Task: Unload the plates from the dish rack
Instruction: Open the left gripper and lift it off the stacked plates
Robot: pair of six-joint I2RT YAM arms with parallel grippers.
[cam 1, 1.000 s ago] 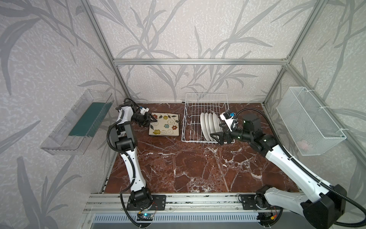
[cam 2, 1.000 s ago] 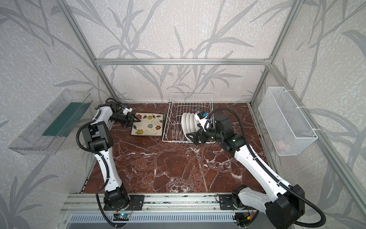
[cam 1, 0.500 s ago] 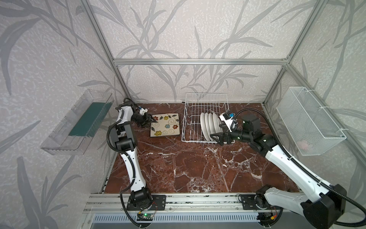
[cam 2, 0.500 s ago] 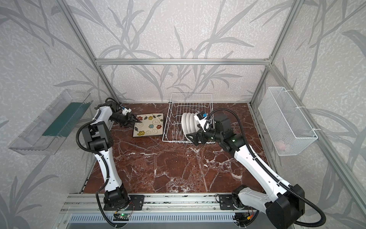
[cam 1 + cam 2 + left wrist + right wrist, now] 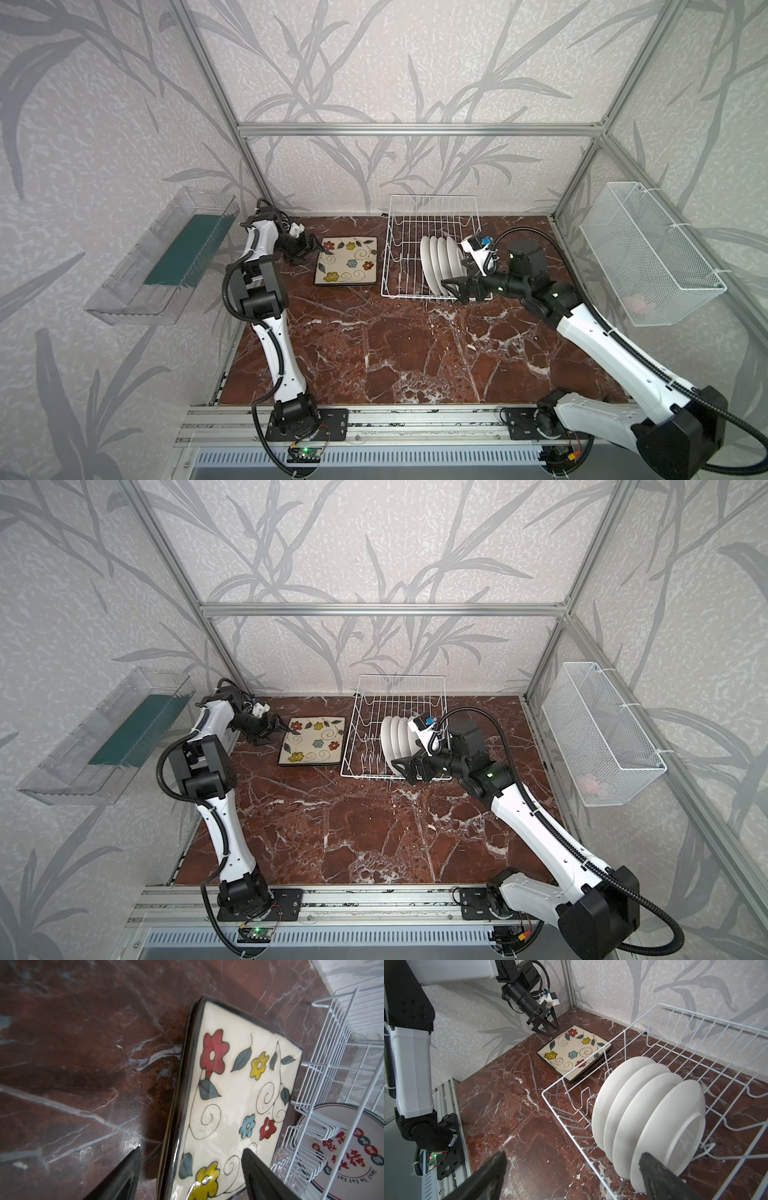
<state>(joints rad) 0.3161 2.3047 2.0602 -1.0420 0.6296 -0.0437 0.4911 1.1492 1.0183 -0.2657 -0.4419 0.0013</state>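
Here, four round white plates stand on edge in the dish rack, with the right gripper spread wide at its near right corner. Left of the rack, the left gripper gapes over stacked square plates. Only the left wrist view shows the round plates' red-lettered faces.

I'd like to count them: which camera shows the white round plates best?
The right wrist view: four round plates stand close up in the rack. Both top views show them small; the left wrist view catches one printed face.
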